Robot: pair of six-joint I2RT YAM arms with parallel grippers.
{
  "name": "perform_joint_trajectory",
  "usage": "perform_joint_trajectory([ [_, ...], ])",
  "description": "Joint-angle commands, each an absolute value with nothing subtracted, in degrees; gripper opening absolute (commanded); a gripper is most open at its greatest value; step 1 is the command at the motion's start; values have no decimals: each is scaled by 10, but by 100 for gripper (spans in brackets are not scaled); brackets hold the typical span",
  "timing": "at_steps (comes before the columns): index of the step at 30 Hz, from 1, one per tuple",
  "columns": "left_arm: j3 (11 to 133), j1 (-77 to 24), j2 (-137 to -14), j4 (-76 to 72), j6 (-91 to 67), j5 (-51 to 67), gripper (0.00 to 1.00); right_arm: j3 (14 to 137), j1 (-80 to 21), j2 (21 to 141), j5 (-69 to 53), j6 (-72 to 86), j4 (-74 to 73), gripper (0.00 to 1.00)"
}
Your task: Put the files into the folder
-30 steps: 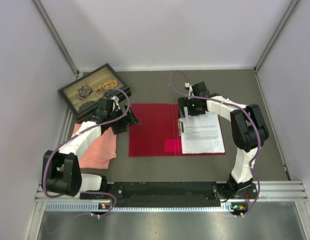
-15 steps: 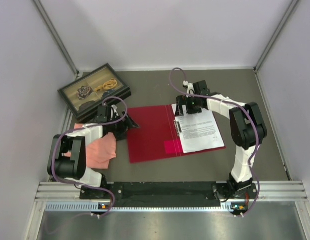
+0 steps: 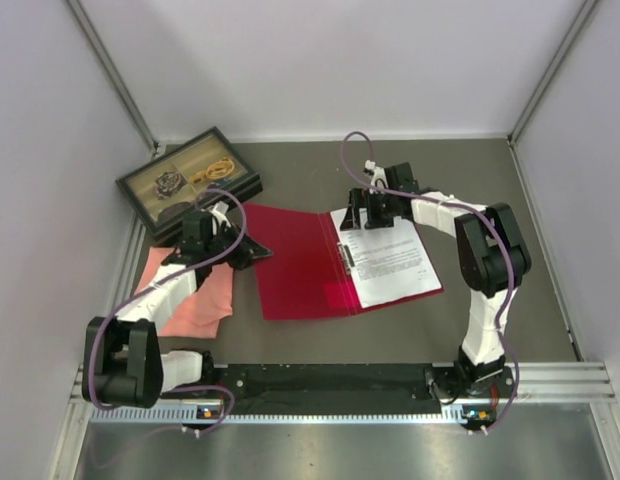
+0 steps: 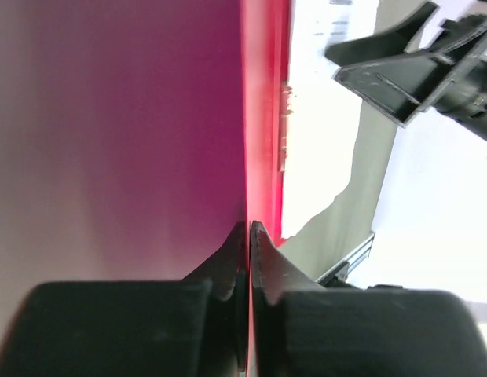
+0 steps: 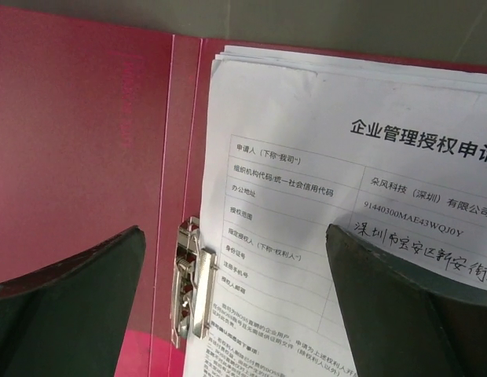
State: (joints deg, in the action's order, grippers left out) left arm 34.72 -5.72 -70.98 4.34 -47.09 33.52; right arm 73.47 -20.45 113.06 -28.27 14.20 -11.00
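The red folder (image 3: pixel 290 270) lies open on the table, slightly skewed. The files (image 3: pixel 390 262), white printed sheets, rest on its right half beside the metal clip (image 3: pixel 344 255). My left gripper (image 3: pixel 252 248) is shut on the far left edge of the folder's cover. In the left wrist view its jaws (image 4: pixel 248 236) pinch the cover (image 4: pixel 110 141) edge-on. My right gripper (image 3: pixel 375 215) hovers open over the top of the files. In the right wrist view its fingers (image 5: pixel 71 302) straddle the clip (image 5: pixel 188 283) and the files (image 5: pixel 346 204), holding nothing.
A black tray of trinkets (image 3: pixel 190 180) stands at the back left. A salmon-pink cloth (image 3: pixel 195 295) lies under my left arm. A pink sticker (image 3: pixel 340 292) sits inside the folder. A metal rail (image 3: pixel 330 385) runs along the near edge.
My left gripper has shut on the cover's left edge. The folder and files have turned and shifted slightly left. The right gripper moved a little to the left.
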Motion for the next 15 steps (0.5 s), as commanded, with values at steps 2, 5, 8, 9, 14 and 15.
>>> perform_joint_trajectory([
  [2, 411, -58, -679, 164, -420, 336, 0, 699, -234, 1117, -305, 201, -154, 97],
  [5, 463, -57, -643, 290, -365, 277, 0, 698, -235, 1053, -255, 213, -203, 97],
  [8, 518, -58, -608, 383, -317, 216, 0, 692, -234, 989, -175, 216, -250, 98],
  [9, 541, -58, -603, 401, -307, 211, 0, 686, -233, 976, -139, 220, -257, 98],
  [14, 590, -59, -606, 435, -314, 243, 0, 605, -173, 909, -162, 287, -224, 98],
  [15, 595, -60, -610, 431, -321, 257, 0, 593, -163, 905, -172, 301, -215, 98],
])
